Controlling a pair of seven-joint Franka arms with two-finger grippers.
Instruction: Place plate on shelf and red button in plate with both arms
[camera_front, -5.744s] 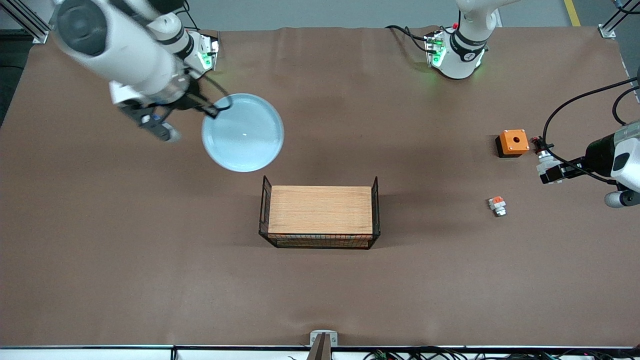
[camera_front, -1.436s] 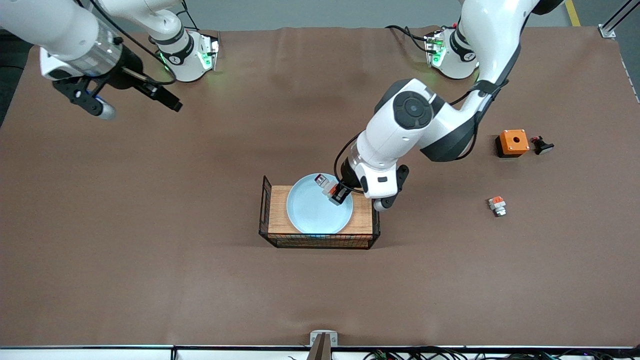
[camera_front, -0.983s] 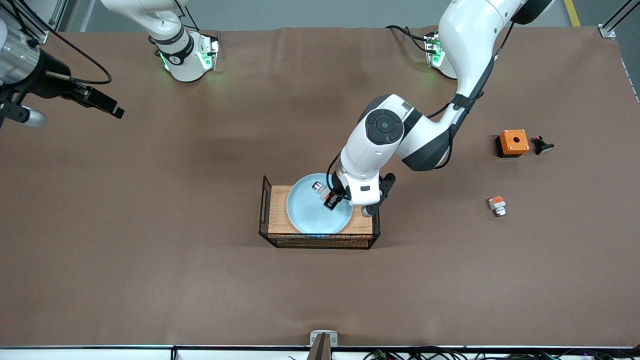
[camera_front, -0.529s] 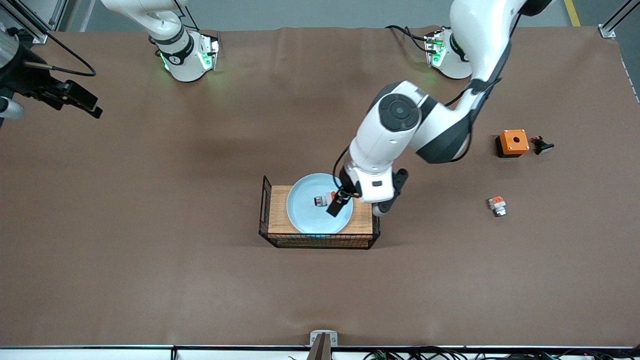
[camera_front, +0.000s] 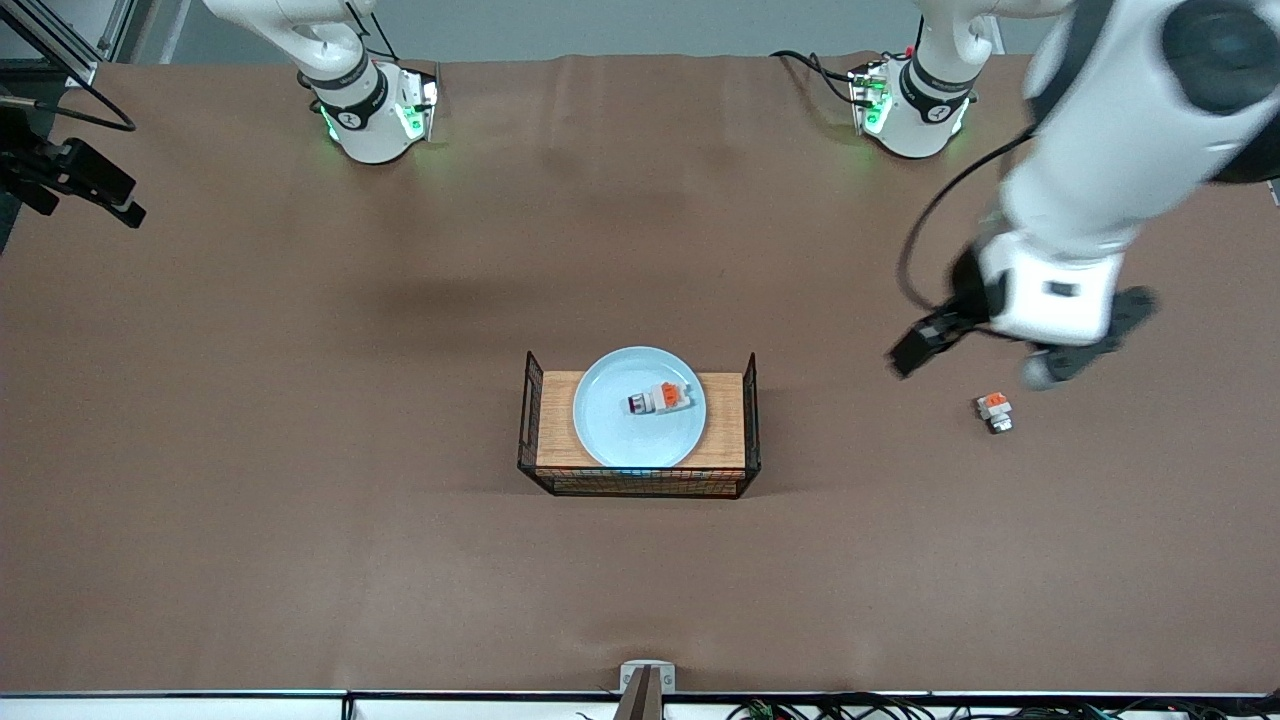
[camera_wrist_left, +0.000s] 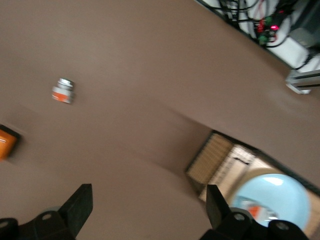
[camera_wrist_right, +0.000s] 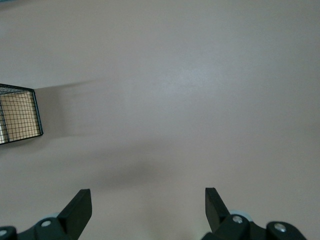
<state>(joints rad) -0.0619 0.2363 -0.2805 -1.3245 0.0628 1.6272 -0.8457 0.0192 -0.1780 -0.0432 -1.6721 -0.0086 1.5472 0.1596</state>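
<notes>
The pale blue plate (camera_front: 610, 430) lies on the wooden board in the wire basket (camera_front: 750, 420) at mid-table. The red button (camera_front: 660, 399) lies on its side on the plate, free of any gripper. My left gripper (camera_front: 915, 350) is open and empty, up over bare table between the basket and the left arm's end. In the left wrist view my left gripper (camera_wrist_left: 148, 196) is open, with the plate (camera_wrist_left: 285, 192) and the button (camera_wrist_left: 255, 212) at the edge. My right gripper (camera_front: 110, 200) is open and empty over the table edge at the right arm's end, and also shows open in the right wrist view (camera_wrist_right: 147, 197).
A similar white-orange part with a grey end (camera_front: 995, 411) lies toward the left arm's end; it also shows in the left wrist view (camera_wrist_left: 63, 91). An orange box (camera_wrist_left: 5, 142) shows in that view, hidden under the left arm in the front view. The basket (camera_wrist_right: 17, 120) shows in the right wrist view.
My left gripper let go of the red button on the plate, then rose and swung away toward the left arm's end. My right gripper drew back to the table edge.
</notes>
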